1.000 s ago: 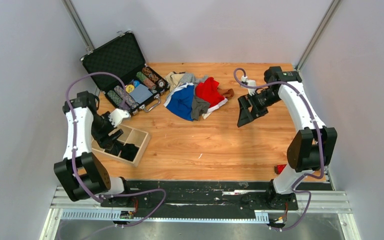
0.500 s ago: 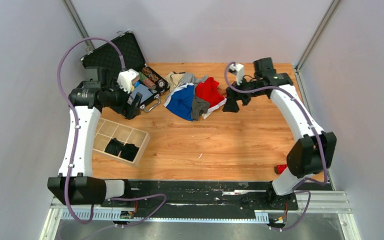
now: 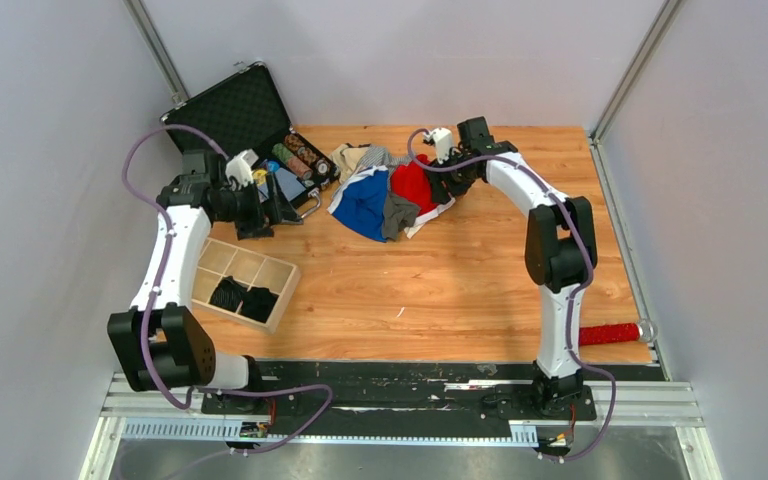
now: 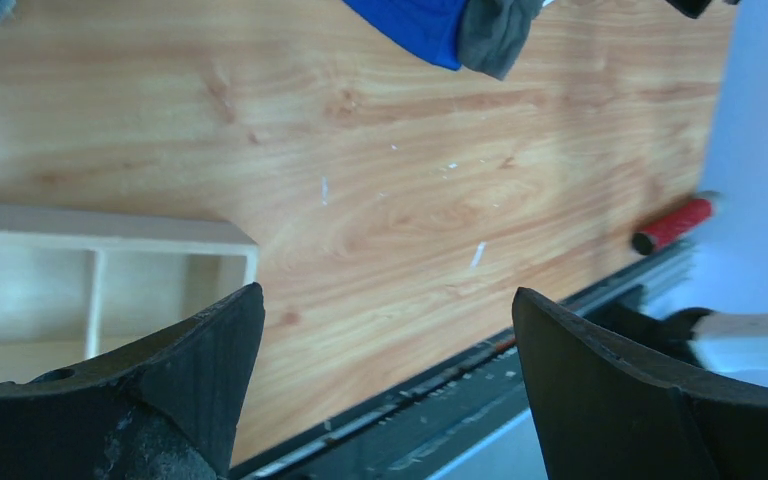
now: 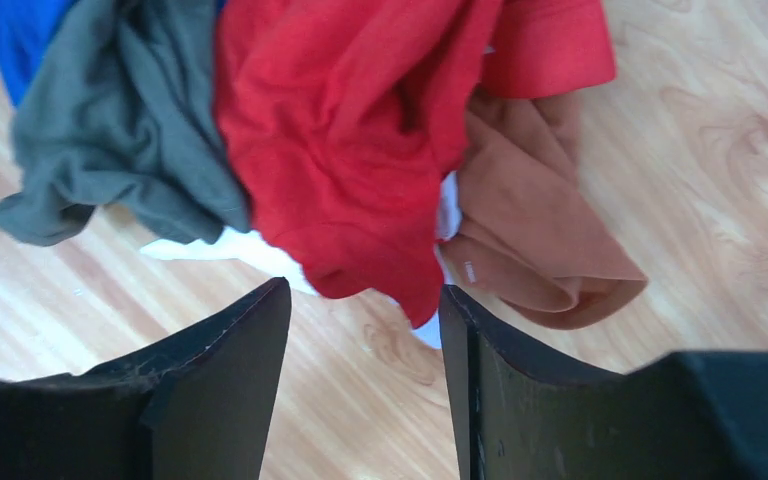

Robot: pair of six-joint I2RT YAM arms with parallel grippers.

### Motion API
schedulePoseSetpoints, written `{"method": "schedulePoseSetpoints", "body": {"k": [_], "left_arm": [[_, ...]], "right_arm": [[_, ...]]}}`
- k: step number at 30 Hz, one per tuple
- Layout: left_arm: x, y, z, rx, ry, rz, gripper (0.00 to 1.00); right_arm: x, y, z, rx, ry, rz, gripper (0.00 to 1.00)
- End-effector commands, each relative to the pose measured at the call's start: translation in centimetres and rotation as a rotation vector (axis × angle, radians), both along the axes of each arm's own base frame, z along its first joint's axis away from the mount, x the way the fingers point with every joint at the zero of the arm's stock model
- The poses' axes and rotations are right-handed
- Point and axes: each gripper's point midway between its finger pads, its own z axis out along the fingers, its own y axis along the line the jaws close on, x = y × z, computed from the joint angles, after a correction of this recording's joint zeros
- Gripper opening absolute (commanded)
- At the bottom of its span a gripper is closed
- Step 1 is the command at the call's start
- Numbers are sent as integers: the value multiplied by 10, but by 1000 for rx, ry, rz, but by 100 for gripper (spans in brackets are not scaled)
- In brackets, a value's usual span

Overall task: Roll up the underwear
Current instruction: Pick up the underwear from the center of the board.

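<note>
Wooden table (image 3: 440, 290) holds one underwear pile (image 3: 365, 200); left end effector (image 4: 385, 300) wide, right end effector (image 5: 362, 295) half-spread over it.

the table (image 3: 440, 290) is smooth wood with visible grain and a slight sheen. the underwear (image 5: 350, 130) is soft, matt, creased cloth. the tray (image 4: 110, 228) is pale bare wood.

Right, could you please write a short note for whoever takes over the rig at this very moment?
The left fingers are open and empty, above the table beside the wooden box.
The right fingers stand apart at the edge of the red piece, not clamped.
The pile of underwear lies loose at the far middle; two dark bundles sit in the box, seemingly done.
Left to do: roll the whole pile.
</note>
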Motion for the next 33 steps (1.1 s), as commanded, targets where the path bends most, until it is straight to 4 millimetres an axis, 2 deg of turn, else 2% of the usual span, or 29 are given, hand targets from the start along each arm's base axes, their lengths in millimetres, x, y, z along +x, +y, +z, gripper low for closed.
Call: {"method": "schedulePoseSetpoints", "body": {"k": [1, 7, 12, 16, 19, 23, 26, 28, 31, 33], "left_arm": [[-7, -19, 32, -238, -56, -12, 99], [-15, -27, 50, -260, -152, -125, 89], [-11, -23, 53, -217, -185, -144, 87], [-8, -20, 56, -188, -198, -150, 85], [-3, -19, 57, -175, -212, -158, 83], [2, -21, 61, -83, -268, -222, 82], [4, -27, 63, 12, -327, -306, 83], [8, -30, 65, 67, -358, -351, 83], [12, -43, 67, 111, -394, -432, 83], [12, -50, 66, 140, -407, -483, 82]], "right_arm": [[38, -6, 21, -36, -142, -39, 57], [38, -2, -1, -35, -107, -16, 55], [35, 2, -14, -15, -78, 27, 38], [38, 1, -7, -28, -104, 41, 18], [43, 0, 20, -26, -159, 30, 2], [33, 9, 93, 59, -258, 37, 0], [3, 22, 151, 160, -292, 71, 0], [-22, 28, 176, 201, -286, 85, 0], [-66, 35, 197, 229, -252, 128, 0], [-101, 38, 200, 248, -207, 174, 0]]}}
